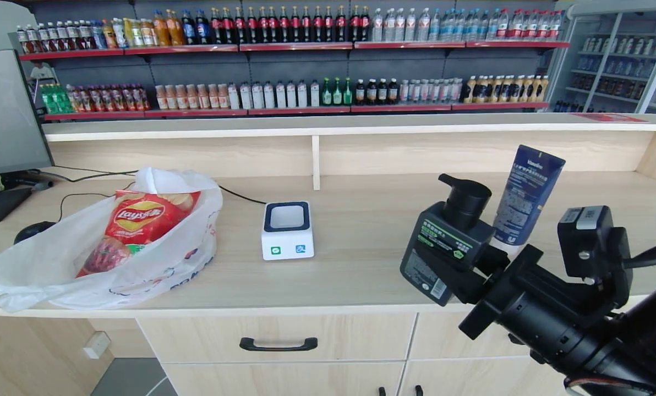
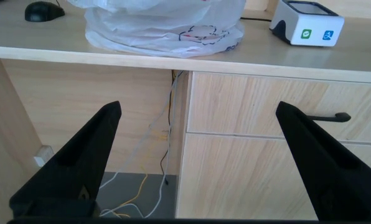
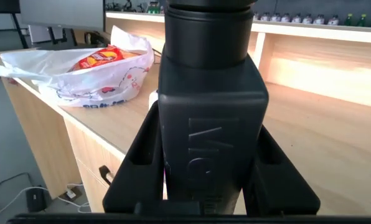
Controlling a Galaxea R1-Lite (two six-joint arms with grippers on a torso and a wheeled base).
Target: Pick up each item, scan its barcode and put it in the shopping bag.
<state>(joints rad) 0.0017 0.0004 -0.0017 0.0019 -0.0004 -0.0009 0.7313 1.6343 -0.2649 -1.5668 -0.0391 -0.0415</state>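
Observation:
My right gripper [image 1: 474, 269] is shut on a black pump bottle [image 1: 443, 242], held tilted above the counter's front edge, right of the scanner; the same bottle [image 3: 210, 124] sits squeezed between the gripper's fingers [image 3: 136, 168]. A white barcode scanner [image 1: 287, 230] with a dark-rimmed window stands mid-counter. The white shopping bag [image 1: 58, 264] lies at the counter's left with a red chips packet [image 1: 141, 217] inside. A blue tube [image 1: 526, 195] stands upright behind the bottle. My left gripper [image 2: 198, 168] hangs open just above counter height, in front of the counter edge, with the bag [image 2: 167, 25] ahead of it.
A raised wooden ledge [image 1: 328, 129] runs along the counter's back. A monitor [image 1: 3, 110], a black mouse [image 1: 33, 231] and cables sit at the far left. Drawers with a black handle [image 1: 278, 345] lie under the counter. Shelves of drinks line the back wall.

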